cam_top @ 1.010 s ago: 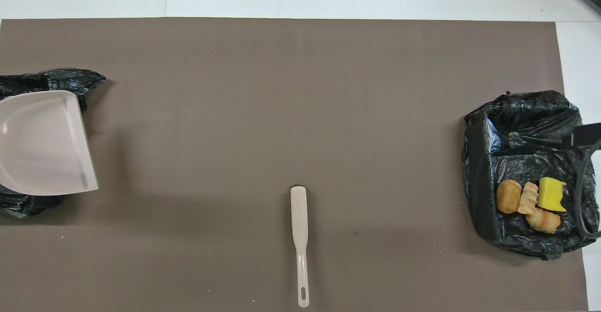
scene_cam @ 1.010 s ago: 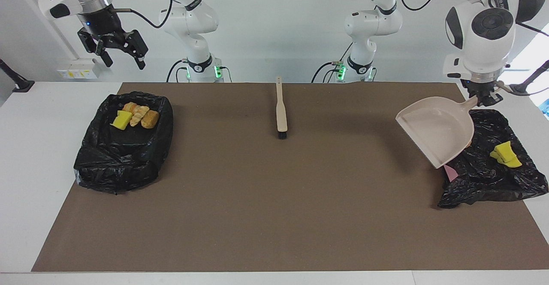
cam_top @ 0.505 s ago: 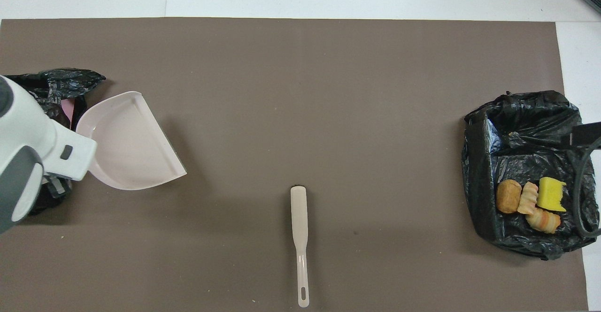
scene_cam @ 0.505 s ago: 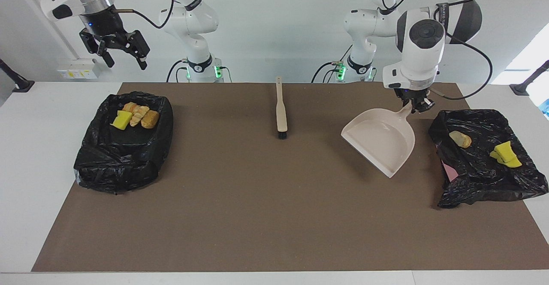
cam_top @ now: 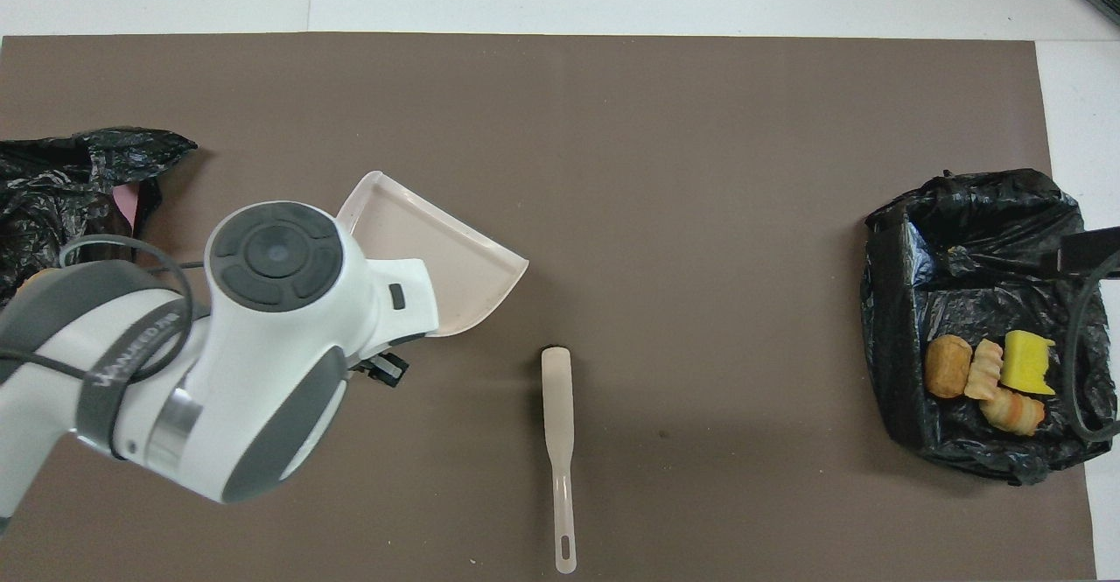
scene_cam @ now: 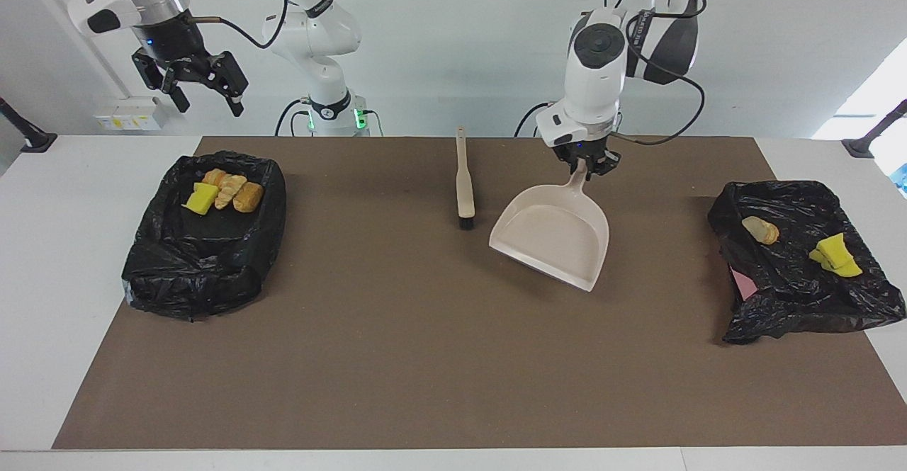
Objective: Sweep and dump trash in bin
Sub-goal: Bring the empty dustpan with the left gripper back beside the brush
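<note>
My left gripper [scene_cam: 587,168] is shut on the handle of the beige dustpan [scene_cam: 556,234], which hangs low and tilted over the mat's middle with nothing in it. In the overhead view the left arm covers the gripper and part of the dustpan [cam_top: 437,245]. The beige brush [scene_cam: 464,180] [cam_top: 557,442] lies on the mat beside the pan. Trash [scene_cam: 225,191] [cam_top: 984,376], bread-like lumps and a yellow sponge, lies in the black-lined bin [scene_cam: 184,280] [cam_top: 892,302] at the right arm's end. My right gripper [scene_cam: 205,103] hangs open high over that end.
A second black bag [scene_cam: 801,294] [cam_top: 52,197] lies at the left arm's end, holding a tan lump [scene_cam: 759,230] and yellow sponge pieces [scene_cam: 835,255]. A brown mat [scene_cam: 425,350] covers the white table.
My left arm has carried the dustpan from over the black bag at its end to the mat's middle, beside the brush. A tan lump now shows in that bag. The right arm waits.
</note>
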Available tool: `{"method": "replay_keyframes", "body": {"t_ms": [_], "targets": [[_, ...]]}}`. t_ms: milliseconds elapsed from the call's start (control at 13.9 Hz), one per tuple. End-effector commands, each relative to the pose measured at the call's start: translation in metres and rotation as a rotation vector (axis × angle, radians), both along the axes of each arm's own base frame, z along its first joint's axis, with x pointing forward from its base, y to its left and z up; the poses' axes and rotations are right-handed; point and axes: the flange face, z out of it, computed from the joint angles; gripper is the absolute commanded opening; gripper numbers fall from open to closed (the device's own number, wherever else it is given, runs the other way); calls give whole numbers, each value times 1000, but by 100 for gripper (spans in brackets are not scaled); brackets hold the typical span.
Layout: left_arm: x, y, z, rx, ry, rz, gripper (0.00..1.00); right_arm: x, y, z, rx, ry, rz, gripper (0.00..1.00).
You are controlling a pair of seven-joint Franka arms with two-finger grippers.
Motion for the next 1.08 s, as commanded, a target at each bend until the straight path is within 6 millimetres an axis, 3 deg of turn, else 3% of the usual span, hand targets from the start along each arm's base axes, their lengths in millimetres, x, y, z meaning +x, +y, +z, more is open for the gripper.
{"method": "replay_keyframes", "body": {"t_ms": [0, 216, 505, 721, 938, 1010], "targets": [[18, -56, -18, -52, 2, 98, 0, -9, 0, -6, 7, -5, -3, 100], [36, -109, -42, -63, -2, 168, 0, -10, 1, -6, 7, -5, 2, 100], [67, -138, -56, -106, -24, 225, 0, -10, 1, -6, 5, -5, 6, 100], [54, -179, -91, -108, -53, 300, 0, -11, 1, -6, 7, -3, 7, 100], [54, -187, -97, -143, -72, 383, 0, -10, 1, -6, 5, -5, 2, 100], [57, -186, -95, -158, -88, 377, 99, -10, 1, -6, 7, -5, -5, 100]]}}
